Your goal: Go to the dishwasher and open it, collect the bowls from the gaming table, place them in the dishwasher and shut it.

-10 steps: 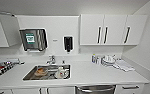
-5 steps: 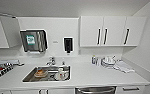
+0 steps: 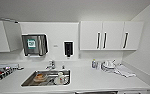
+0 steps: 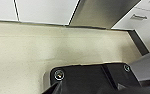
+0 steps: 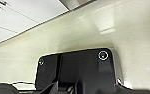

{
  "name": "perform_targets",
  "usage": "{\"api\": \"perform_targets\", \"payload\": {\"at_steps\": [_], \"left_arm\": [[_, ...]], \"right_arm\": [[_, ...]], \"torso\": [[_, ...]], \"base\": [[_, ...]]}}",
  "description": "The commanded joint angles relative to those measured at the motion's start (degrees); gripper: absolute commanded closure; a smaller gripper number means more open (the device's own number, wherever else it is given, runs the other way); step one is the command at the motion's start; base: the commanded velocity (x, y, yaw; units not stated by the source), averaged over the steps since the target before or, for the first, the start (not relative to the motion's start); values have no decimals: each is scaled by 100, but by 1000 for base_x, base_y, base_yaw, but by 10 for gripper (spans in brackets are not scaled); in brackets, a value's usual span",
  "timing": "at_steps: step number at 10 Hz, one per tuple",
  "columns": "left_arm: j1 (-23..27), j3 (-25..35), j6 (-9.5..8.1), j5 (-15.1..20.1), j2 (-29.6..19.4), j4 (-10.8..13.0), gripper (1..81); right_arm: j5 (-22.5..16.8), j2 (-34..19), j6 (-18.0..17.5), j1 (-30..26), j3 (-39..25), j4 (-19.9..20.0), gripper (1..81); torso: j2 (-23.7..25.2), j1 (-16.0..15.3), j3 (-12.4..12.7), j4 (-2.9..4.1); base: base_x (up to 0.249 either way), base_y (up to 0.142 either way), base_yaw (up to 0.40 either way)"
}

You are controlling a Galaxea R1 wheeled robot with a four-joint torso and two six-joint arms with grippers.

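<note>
Whether either pincer stands wide or narrow cannot be told: the wrist views give the robot's own dark plates hanging over a pale floor [image 4: 23, 55], with nothing plainly held. In the left wrist view a steel-fronted panel [image 4: 103, 12], likely the dishwasher front, sits at the upper right of the frame beside white cabinet doors [image 4: 43, 10]; the right wrist view has only white drawer fronts [image 5: 23, 15] at its upper left.

Against the frames from a second ago, the whole head view has slid: the sink [image 3: 47, 78] sits lower and larger and the desk [image 3: 96, 80] fills more of the bottom, so the camera has closed in on the kitchen unit; nothing on it moved. I judge the drive to the dishwasher nearly done, with opening not begun.

The head view alone gives what lies above: wall cabinets [image 3: 111, 35] at upper right, a towel dispenser [image 3: 34, 44], a dark soap dispenser [image 3: 68, 48], dishes in the sink, and a dark strip [image 3: 96, 92] at the bottom edge, perhaps the dishwasher's top.
</note>
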State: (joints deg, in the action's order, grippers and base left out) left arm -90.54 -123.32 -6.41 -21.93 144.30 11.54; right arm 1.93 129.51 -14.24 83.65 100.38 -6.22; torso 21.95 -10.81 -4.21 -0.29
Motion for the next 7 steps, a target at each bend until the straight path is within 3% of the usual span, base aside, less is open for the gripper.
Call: {"api": "perform_targets", "payload": {"at_steps": [1, 4, 7], "left_arm": [[190, 71, -18, -528, -399, 723, 10], [216, 280, -141, -575, -831, 955, 10], [461, 1639, -176, -523, -1384, 1016, 10]], "right_arm": [[-228, -230, -26, -388, -125, 86, 10], [-245, -222, -53, -397, -98, 86, 10], [-245, -204, -61, -389, -81, 94, 10]], "torso": [[545, -351, 0, 0], [1172, -743, 5, 0], [1782, -1126, 7, 0]], "base": [[0, 0, 0], [0, 0, 0], [0, 0, 0]]}}
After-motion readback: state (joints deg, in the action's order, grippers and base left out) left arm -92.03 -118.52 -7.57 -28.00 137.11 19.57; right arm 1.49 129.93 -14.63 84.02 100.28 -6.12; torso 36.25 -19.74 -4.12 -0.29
